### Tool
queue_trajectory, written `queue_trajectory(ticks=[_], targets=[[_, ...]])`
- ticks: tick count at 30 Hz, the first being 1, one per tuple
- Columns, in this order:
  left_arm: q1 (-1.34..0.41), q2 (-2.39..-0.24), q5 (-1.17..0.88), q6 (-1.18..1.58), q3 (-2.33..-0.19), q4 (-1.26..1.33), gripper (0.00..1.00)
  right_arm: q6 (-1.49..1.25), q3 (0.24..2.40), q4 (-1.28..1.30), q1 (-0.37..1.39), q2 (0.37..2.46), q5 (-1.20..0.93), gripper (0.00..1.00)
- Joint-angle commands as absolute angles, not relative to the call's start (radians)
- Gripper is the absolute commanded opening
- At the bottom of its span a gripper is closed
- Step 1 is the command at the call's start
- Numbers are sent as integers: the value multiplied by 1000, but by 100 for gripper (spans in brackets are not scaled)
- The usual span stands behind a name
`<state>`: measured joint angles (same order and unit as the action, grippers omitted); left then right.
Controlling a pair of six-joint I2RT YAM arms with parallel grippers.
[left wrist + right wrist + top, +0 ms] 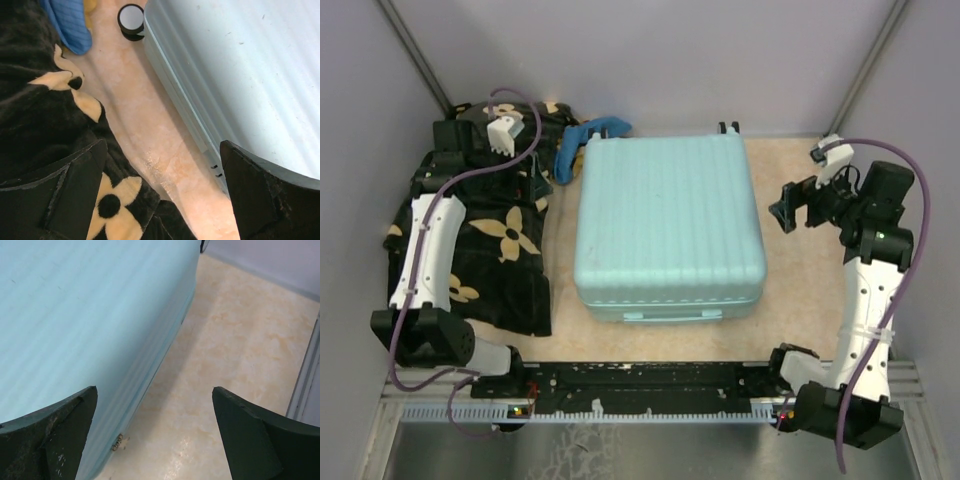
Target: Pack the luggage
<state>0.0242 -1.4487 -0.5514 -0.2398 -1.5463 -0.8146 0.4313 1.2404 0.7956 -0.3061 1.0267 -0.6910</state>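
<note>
The luggage lies shut and flat on the desk, left hand and right hand both gaping wide and empty at its flanks, and it's a stiff, slick, likely weighty shell, so the rim seam looks the best hold.

No readable text or labels anywhere.

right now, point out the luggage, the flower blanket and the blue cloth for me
luggage (665, 215), top external view, middle of its ribbed shell
blanket (505, 235), top external view, on a tan flower
blue cloth (578, 140), top external view, middle of the bunched fabric
</note>
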Motion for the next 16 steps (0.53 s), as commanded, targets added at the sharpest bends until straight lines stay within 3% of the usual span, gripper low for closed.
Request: queue_trajectory(ticks=[1,16], targets=[[28,-1342,-493,-243,-1550,-861,100,297,1377,850,-313,967,-749,99],[17,-1043,-376,-242,-1299,-856,100,140,1251,860,-313,739,-845,99]])
